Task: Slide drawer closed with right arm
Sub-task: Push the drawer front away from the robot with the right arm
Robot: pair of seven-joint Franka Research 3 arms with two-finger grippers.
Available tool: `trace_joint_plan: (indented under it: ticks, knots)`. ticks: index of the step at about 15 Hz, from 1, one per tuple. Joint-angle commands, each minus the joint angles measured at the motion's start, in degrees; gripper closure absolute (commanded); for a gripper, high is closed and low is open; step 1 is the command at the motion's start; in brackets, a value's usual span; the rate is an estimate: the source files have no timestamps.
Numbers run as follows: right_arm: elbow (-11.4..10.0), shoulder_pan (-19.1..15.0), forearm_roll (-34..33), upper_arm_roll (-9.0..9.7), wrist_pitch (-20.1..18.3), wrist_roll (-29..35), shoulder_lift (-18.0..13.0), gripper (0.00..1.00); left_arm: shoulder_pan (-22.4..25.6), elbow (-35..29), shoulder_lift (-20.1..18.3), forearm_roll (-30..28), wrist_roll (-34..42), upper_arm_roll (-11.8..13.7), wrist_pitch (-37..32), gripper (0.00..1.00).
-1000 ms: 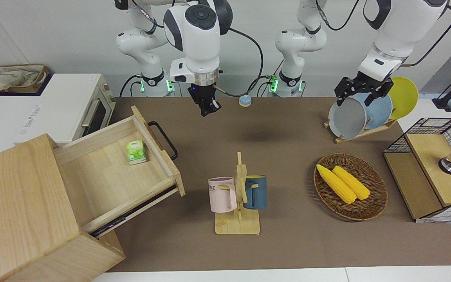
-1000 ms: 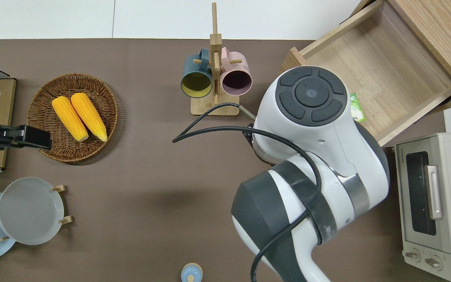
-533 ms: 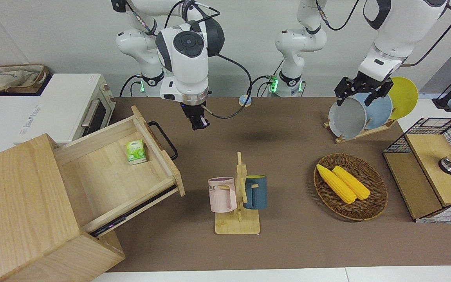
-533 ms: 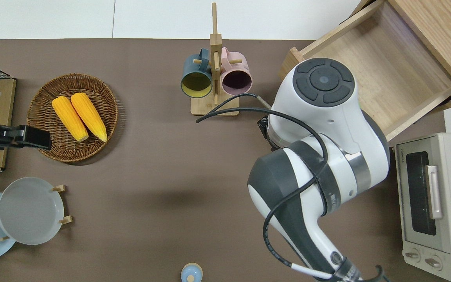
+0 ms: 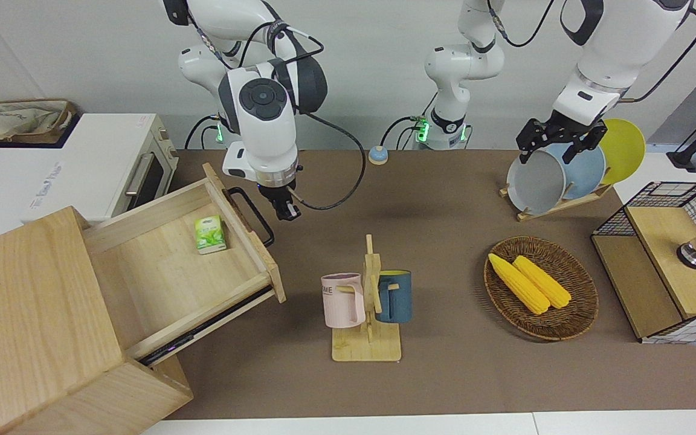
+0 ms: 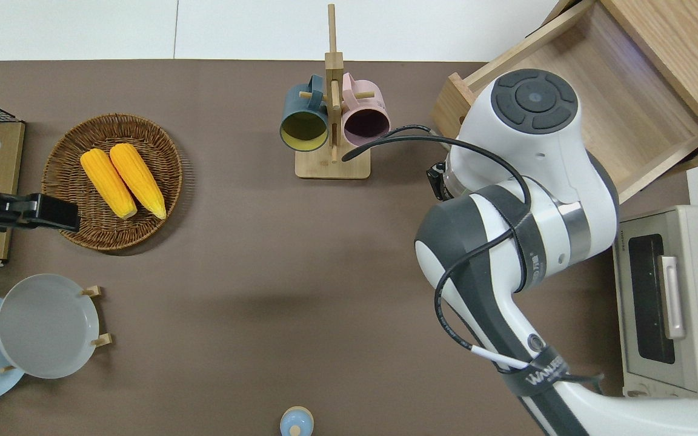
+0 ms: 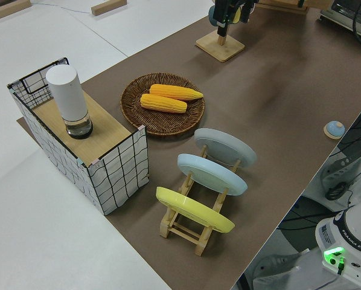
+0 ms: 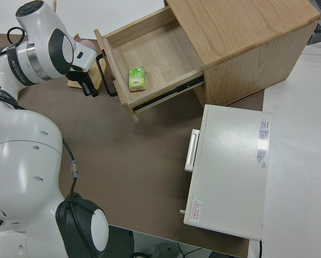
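- The drawer (image 5: pixel 179 260) is wide, shallow and of pale wood, pulled well out of a big wooden box (image 5: pixel 40 326) at the right arm's end of the table (image 5: pixel 444 199); a black bar handle (image 5: pixel 252 215) runs across its front.
- One small green packet (image 5: pixel 209 234) lies flat in the drawer, near the front panel.
- One white toaster oven (image 5: pixel 94 166) stands beside the box, nearer to the robots.
- The right gripper (image 5: pixel 284 210) hangs just beside the handle, toward the table's middle, apart from it; whether its fingers are apart or together cannot be told.
- One wooden mug stand (image 5: pixel 369 314) carries two mugs: a pink mug (image 5: pixel 342 300) and a dark blue mug (image 5: pixel 394 296).
- One small blue knob-like thing (image 5: pixel 377 155) sits on the table near the robots.
- One round wicker basket (image 5: pixel 571 326) holds two corn cobs (image 5: pixel 529 282) side by side.
- One wooden plate rack (image 7: pixel 192 226) holds three plates (image 7: pixel 220 163): grey, light blue and yellow.
- The left arm is parked, its gripper (image 5: pixel 559 140) with fingers spread.
- One wire-and-wood box (image 5: pixel 662 272) bears one white cylinder (image 7: pixel 69 99).
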Motion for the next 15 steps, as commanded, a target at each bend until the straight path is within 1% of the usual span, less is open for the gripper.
trace_joint_plan:
  ticks: [1, 4, 6, 7, 8, 10, 11, 14, 15]
  knots:
    - [1.12, -2.86, -1.20, 0.87, 1.17, -3.02, 1.42, 1.000, 0.31, 1.40, 0.65, 0.98, 0.51, -0.41, -1.13, 0.01]
    - [3.14, -4.35, -1.29, 0.87, 1.17, -3.47, 2.83, 1.000, 0.31, 1.49, 0.74, 0.98, 0.51, -0.41, -1.13, 0.01]
    - [4.90, -5.49, -1.29, 0.78, 1.17, -4.96, 3.97, 1.000, 0.31, 1.49, 0.65, 0.98, 0.51, -0.41, -1.13, 0.01]
    - [5.78, -6.20, -1.29, 0.78, 1.08, -5.57, 4.50, 1.000, 0.31, 1.40, 0.65, 0.98, 0.51, -0.41, -1.13, 0.01]
    - [6.13, -6.90, -1.38, 0.78, 1.08, -6.27, 4.85, 1.000, 0.31, 1.49, 0.65, 0.98, 0.51, -0.41, -1.13, 0.01]
    - [7.54, -8.74, -1.29, 0.95, 1.08, -7.42, 5.64, 1.000, 0.31, 1.49, 0.65, 0.98, 0.51, -0.41, -1.13, 0.01]
    - [7.98, -9.53, -1.38, 1.13, 1.08, -7.77, 6.08, 1.000, 0.31, 1.49, 0.65, 0.98, 0.51, -0.41, -1.13, 0.01]
    - [8.33, -12.08, -1.99, 1.48, 1.17, -9.96, 6.87, 1.000, 0.31, 1.40, 0.74, 0.98, 0.51, -0.41, -1.13, 0.01]
    - [8.94, -12.70, -2.52, 1.57, 1.17, -10.93, 7.05, 1.000, 0.31, 1.49, 0.65, 0.98, 0.51, -0.41, -1.13, 0.01]
